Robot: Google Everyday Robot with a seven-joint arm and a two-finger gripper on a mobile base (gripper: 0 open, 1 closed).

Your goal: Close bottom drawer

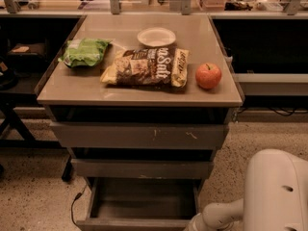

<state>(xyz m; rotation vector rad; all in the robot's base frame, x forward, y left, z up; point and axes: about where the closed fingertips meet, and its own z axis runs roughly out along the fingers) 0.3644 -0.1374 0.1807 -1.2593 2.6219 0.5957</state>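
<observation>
Clearly the pushing step: bottom drawer [144, 201] stands pulled out; hand [195, 224] at its 5 o'clock corner, seemingly touching the front, grip unreadable. Next: keep pushing toward 12 o'clock.

I see the bottom drawer [139, 202] pulled out at the foot of the grey cart [120, 93]. My gripper [193, 224] sits at the lower edge, beside that drawer's right front corner.

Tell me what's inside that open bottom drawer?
The narrow grey metal bottom drawer shows only a bare flat tray. Its back is hidden under the mid-width middle drawer; the white robot arm covers its front right corner. The gripper is out of view.
</observation>
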